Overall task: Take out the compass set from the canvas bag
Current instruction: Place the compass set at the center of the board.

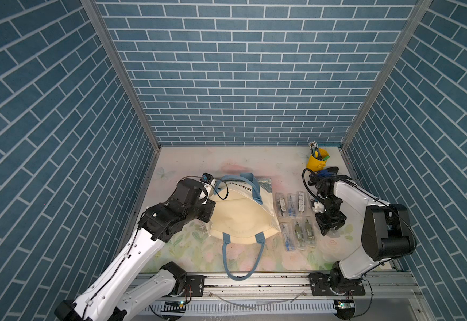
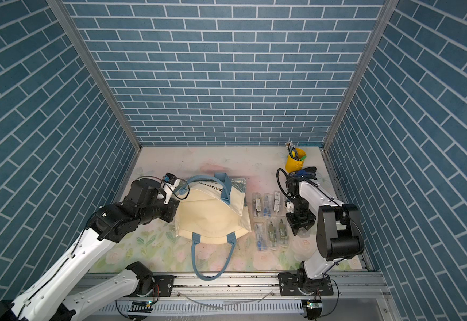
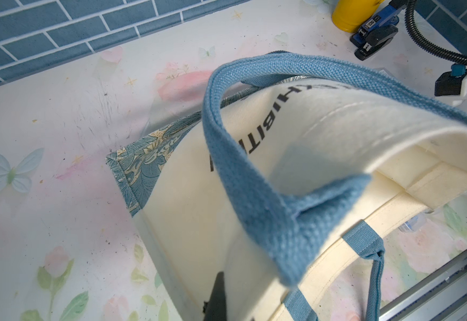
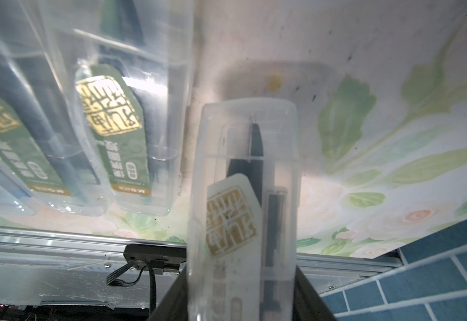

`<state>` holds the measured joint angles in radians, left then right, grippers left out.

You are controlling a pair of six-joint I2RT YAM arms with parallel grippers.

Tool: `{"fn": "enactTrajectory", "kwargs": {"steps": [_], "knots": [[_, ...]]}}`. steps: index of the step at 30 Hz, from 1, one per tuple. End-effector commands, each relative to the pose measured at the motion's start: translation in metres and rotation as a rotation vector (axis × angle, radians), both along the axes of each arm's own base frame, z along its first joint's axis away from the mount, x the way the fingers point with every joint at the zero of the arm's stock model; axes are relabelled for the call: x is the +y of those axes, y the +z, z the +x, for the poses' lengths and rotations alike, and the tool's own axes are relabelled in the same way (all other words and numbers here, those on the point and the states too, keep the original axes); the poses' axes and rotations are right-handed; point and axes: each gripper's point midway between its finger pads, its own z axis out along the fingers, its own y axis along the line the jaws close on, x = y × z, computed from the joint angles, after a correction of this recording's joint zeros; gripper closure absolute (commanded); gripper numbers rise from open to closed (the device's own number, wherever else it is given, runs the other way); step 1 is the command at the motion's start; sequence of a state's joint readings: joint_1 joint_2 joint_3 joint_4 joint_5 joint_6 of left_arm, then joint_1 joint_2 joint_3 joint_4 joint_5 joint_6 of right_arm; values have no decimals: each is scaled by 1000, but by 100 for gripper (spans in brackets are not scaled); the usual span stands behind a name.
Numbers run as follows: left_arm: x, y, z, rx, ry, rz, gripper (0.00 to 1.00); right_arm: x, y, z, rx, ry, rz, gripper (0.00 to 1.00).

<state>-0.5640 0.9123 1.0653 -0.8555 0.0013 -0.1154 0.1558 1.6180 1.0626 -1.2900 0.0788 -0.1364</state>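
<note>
The cream canvas bag (image 1: 240, 219) (image 2: 210, 216) lies on its side mid-table, one blue handle toward the front rail, the other at the back. My left gripper (image 1: 210, 207) (image 3: 226, 300) is shut on the bag's upper rim (image 3: 337, 116) and holds the mouth lifted; only one dark finger (image 3: 217, 294) shows, the rest is behind fabric. My right gripper (image 1: 330, 229) (image 2: 300, 229) (image 4: 240, 303) is shut on a compass set (image 4: 243, 194) in a clear plastic case, just above the table to the right of the bag. Several more cased compass sets (image 1: 294, 219) (image 4: 121, 133) lie in two rows between bag and right gripper.
A yellow cup of pens (image 1: 317, 162) stands at the back right, with a blue stapler (image 1: 325, 173) (image 3: 374, 33) beside it. The metal front rail (image 1: 254, 280) runs under the bag's hanging handle (image 1: 243, 261). Blue brick walls enclose three sides.
</note>
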Motion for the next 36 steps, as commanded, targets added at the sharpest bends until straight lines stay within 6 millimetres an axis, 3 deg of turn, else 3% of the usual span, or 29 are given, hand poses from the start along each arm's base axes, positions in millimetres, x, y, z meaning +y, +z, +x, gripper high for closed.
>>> {"fn": "enactTrajectory", "kwargs": {"steps": [1,12,16,19,22,26,29,36], "knots": [[-2,14,4,-56,-3,-35,100,-1,3,3,13,7,-8,53],[1,16,2,-64,4,-34,100,-3,3,9,-1,13,-39,33],[2,16,3,-66,7,-33,100,-2,2,9,0,20,-40,32],[2,14,3,-62,7,-36,100,-3,4,19,-40,24,-58,34],[1,12,3,-56,4,-38,100,-2,20,43,-162,35,-95,34],[-3,10,3,-40,0,-44,100,-1,58,90,-403,-181,-128,34],[-3,9,4,-35,2,-42,100,2,71,110,-536,-341,-116,34],[-3,6,5,-16,4,-30,100,-3,60,112,-825,-657,15,38]]}}
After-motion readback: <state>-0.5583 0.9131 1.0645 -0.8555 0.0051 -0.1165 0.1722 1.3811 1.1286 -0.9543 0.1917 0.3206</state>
